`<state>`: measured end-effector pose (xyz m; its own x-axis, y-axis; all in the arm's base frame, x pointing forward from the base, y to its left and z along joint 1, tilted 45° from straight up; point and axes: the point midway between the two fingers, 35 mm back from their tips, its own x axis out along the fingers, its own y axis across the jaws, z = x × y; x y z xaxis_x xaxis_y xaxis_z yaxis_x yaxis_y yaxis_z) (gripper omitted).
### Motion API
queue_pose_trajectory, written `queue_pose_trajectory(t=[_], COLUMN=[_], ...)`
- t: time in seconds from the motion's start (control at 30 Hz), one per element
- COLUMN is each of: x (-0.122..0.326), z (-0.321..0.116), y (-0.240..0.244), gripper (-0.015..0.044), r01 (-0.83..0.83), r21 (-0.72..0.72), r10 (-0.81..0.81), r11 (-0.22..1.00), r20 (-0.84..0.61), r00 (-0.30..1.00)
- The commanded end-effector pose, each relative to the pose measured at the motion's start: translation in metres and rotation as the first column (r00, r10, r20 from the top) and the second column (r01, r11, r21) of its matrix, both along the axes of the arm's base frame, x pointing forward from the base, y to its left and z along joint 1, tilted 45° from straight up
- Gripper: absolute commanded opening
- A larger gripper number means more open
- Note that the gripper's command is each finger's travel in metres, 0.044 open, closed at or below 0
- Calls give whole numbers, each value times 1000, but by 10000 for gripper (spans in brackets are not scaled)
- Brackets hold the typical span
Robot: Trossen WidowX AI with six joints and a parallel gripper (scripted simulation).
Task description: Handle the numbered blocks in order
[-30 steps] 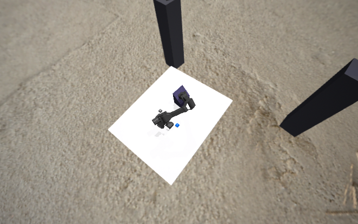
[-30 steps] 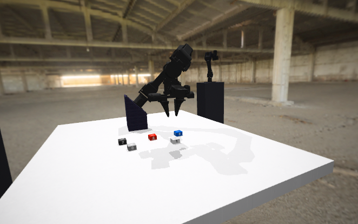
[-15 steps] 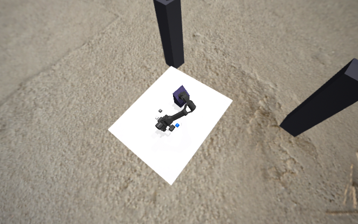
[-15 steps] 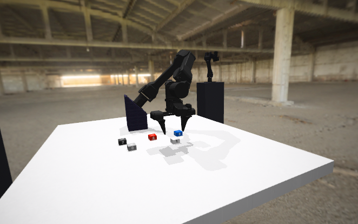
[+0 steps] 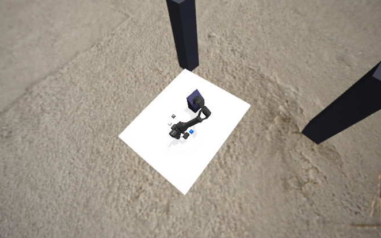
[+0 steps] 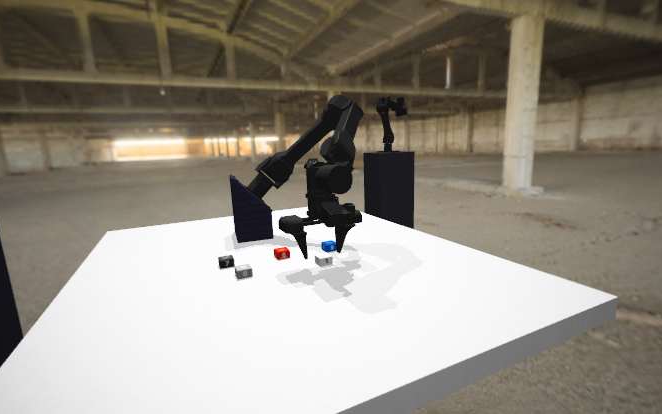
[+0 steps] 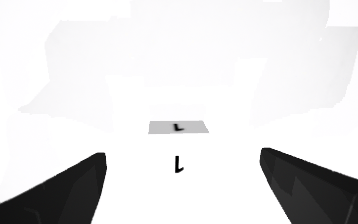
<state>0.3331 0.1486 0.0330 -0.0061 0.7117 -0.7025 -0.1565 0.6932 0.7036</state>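
My gripper is open wide and empty, pointing down. Its fingertips are low, one to each side of the white block showing 1; their exact height above the table is unclear. The blue block is just behind the white one in the exterior view, its digit too small to read. The red block sits left of the fingers, its digit unclear. The black block shows 7. The light grey block seems to show 0.
The white table bears all the blocks. The arm's dark wedge-shaped base stands behind them. The blue block is close to one finger and the red block lies off the other finger's side. Dark pillars stand off the table.
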Motion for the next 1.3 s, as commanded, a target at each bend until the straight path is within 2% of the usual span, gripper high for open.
queue_pose_trajectory(t=[0.0,0.1,0.47,0.97,1.27], x=[-2,-2,-2,-2,-2], z=[-7,-9,-9,-9,-9], y=[6,8,8,8,8], gripper=[400,400,120,120,356], r01=[0,0,0,0,0], r21=[2,2,2,2,2], r10=[0,0,0,0,0], r11=[1000,1000,1000,1000,1000], r20=[-10,-10,-10,-10,-10], r00=[1000,1000,1000,1000,1000])
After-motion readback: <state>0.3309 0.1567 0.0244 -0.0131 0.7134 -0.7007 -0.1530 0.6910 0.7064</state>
